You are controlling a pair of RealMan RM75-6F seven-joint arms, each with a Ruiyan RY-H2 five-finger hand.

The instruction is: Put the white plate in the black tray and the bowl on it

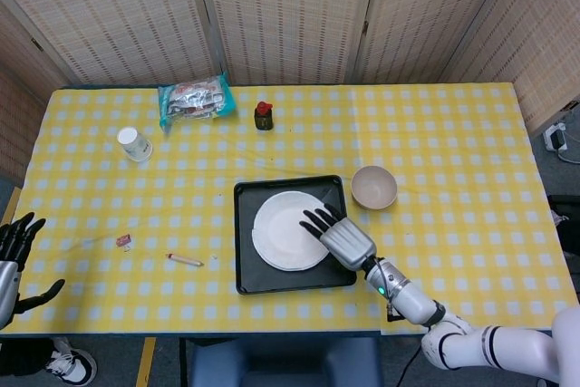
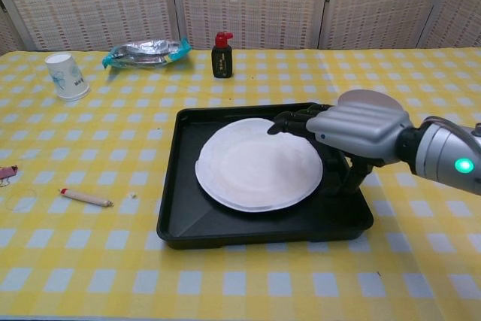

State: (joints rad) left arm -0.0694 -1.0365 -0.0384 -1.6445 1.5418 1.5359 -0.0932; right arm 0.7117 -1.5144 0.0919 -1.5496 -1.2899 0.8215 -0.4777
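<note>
The white plate [image 1: 285,231] [image 2: 252,167] lies flat inside the black tray [image 1: 249,278] [image 2: 180,216] at the table's front middle. My right hand [image 1: 337,235] [image 2: 353,129] hovers palm down over the tray's right side. Its fingers stretch over the plate's right edge and hold nothing. The beige bowl [image 1: 373,187] [image 2: 364,98] stands on the cloth just right of the tray's far corner, partly hidden behind that hand in the chest view. My left hand [image 1: 14,251] hangs at the table's front left edge with its fingers spread, seen only in the head view.
A paper cup [image 1: 135,144] [image 2: 64,76] and a snack bag [image 1: 195,99] [image 2: 146,52] sit at the back left. A red-capped dark bottle [image 1: 264,116] [image 2: 221,56] stands behind the tray. A small stick [image 1: 184,260] [image 2: 85,198] and a pink binder clip lie front left.
</note>
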